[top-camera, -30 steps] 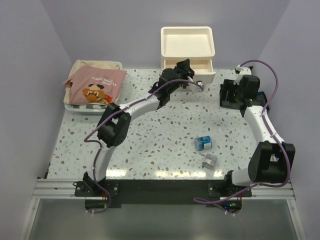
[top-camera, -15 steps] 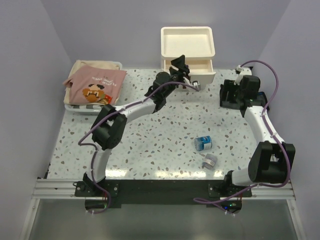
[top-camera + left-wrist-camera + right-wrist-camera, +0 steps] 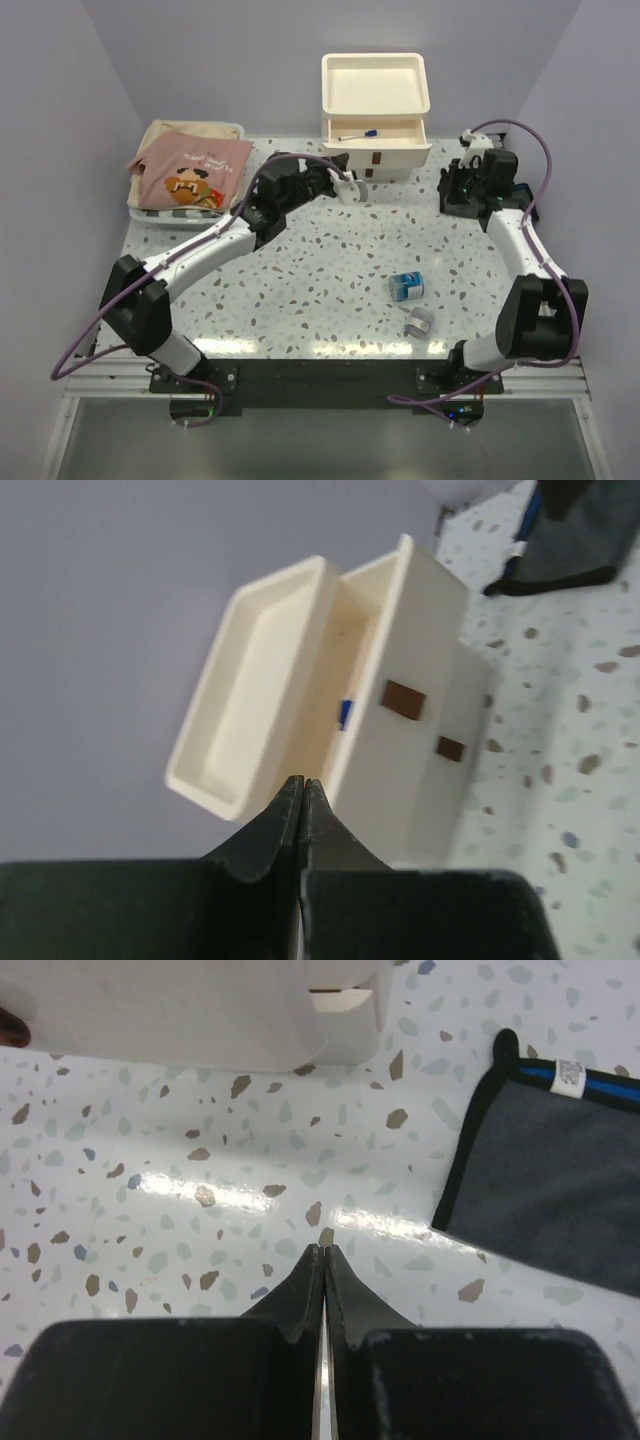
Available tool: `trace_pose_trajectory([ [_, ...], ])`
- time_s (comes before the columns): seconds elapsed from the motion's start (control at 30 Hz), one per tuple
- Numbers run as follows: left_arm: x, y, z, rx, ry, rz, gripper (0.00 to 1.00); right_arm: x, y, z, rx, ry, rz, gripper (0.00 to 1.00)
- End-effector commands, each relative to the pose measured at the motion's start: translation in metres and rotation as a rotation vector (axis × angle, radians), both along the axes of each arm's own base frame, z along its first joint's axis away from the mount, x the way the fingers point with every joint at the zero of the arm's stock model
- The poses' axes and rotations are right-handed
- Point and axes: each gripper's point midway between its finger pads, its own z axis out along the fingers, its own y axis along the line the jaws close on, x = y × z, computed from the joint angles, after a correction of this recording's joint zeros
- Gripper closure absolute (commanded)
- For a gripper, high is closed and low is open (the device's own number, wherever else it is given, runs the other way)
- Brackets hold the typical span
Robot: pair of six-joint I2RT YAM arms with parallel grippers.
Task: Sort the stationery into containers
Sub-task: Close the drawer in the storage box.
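Both closed, empty: left claw (image 3: 303, 785), right claw (image 3: 322, 1252) (blue roll (image 3: 406, 287), grey roll (image 3: 418, 322) overhead only).

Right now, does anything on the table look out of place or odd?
Nothing is spilled or broken. The top drawer of the cream drawer unit stands pulled open with a pen inside, and a blue roll and a grey roll lie loose on the table, away from any container.

The drawer unit (image 3: 375, 110) stands at the back of the bench (image 3: 300, 290). A pen (image 3: 357, 136) lies in its open top drawer. Left of the unit sits a tray (image 3: 150, 218) and right of it the pouch (image 3: 560, 1180). Well in front of the unit lies one roll (image 3: 406, 287), with a second roll (image 3: 419, 322) just beyond it.
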Motion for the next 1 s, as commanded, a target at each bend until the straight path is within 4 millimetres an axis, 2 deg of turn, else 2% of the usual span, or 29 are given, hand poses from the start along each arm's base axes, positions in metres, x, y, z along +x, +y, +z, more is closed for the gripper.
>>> trace_pose_trajectory([
  [0.0,0.004,-0.014,-0.089,-0.013,0.381,-0.012,1.0,0.034,0.024,0.04,0.131,-0.122,0.094,1.0],
  [0.03,0.011,-0.012,-0.09,-0.032,0.388,0.001,1.0,0.04,0.028,0.049,0.15,-0.136,0.108,1.0],
  [0.07,0.017,-0.011,-0.087,-0.052,0.393,0.011,1.0,0.043,0.029,0.05,0.158,-0.138,0.113,1.0],
  [0.1,0.023,-0.012,-0.095,-0.068,0.422,0.024,1.0,0.049,0.03,0.046,0.166,-0.128,0.116,1.0],
  [0.17,0.038,-0.003,-0.092,-0.098,0.409,0.064,1.0,0.057,0.035,0.057,0.184,-0.152,0.138,1.0],
  [0.2,0.043,-0.001,-0.099,-0.091,0.406,0.078,1.0,0.061,0.037,0.06,0.187,-0.162,0.145,1.0],
  [0.3,0.056,0.007,-0.101,-0.104,0.361,0.134,1.0,0.072,0.045,0.06,0.193,-0.171,0.172,1.0],
  [0.33,0.06,0.009,-0.097,-0.117,0.344,0.145,1.0,0.075,0.048,0.053,0.201,-0.157,0.175,1.0],
  [0.43,0.07,0.008,-0.092,-0.127,0.335,0.146,1.0,0.084,0.058,0.061,0.205,-0.172,0.2,1.0],
  [0.47,0.076,0.009,-0.086,-0.136,0.324,0.15,1.0,0.086,0.06,0.058,0.206,-0.165,0.203,1.0],
  [0.53,0.087,0.011,-0.09,-0.127,0.314,0.168,1.0,0.091,0.066,0.059,0.208,-0.168,0.208,1.0],
  [0.57,0.093,0.012,-0.083,-0.134,0.296,0.175,1.0,0.096,0.068,0.059,0.208,-0.167,0.209,1.0],
  [0.6,0.1,0.011,-0.091,-0.123,0.299,0.184,1.0,0.098,0.07,0.06,0.206,-0.171,0.21,1.0],
  [0.63,0.108,0.016,-0.093,-0.123,0.3,0.202,1.0,0.104,0.073,0.07,0.204,-0.205,0.218,1.0],
  [0.67,0.115,0.014,-0.084,-0.134,0.283,0.206,1.0,0.108,0.072,0.065,0.201,-0.199,0.214,1.0],
  [0.7,0.121,0.014,-0.091,-0.128,0.292,0.213,1.0,0.111,0.071,0.067,0.197,-0.207,0.209,1.0],
  [0.73,0.128,0.017,-0.091,-0.131,0.288,0.228,1.0,0.115,0.07,0.066,0.193,-0.208,0.204,1.0],
  [0.77,0.133,0.015,-0.084,-0.141,0.273,0.229,1.0,0.119,0.069,0.073,0.187,-0.226,0.203,1.0],
  [0.8,0.139,0.014,-0.093,-0.13,0.276,0.238,1.0,0.123,0.069,0.069,0.182,-0.22,0.201,1.0],
  [0.83,0.145,0.016,-0.092,-0.133,0.265,0.255,1.0,0.126,0.081,0.076,0.179,-0.238,0.224,1.0],
  [0.87,0.151,0.016,-0.083,-0.147,0.247,0.263,1.0,0.128,0.081,0.077,0.179,-0.241,0.224,1.0],
  [0.9,0.157,0.016,-0.088,-0.147,0.249,0.274,1.0,0.132,0.081,0.075,0.179,-0.239,0.224,1.0],
  [0.97,0.167,0.017,-0.086,-0.158,0.235,0.293,1.0,0.138,0.083,0.083,0.177,-0.26,0.226,1.0],
])
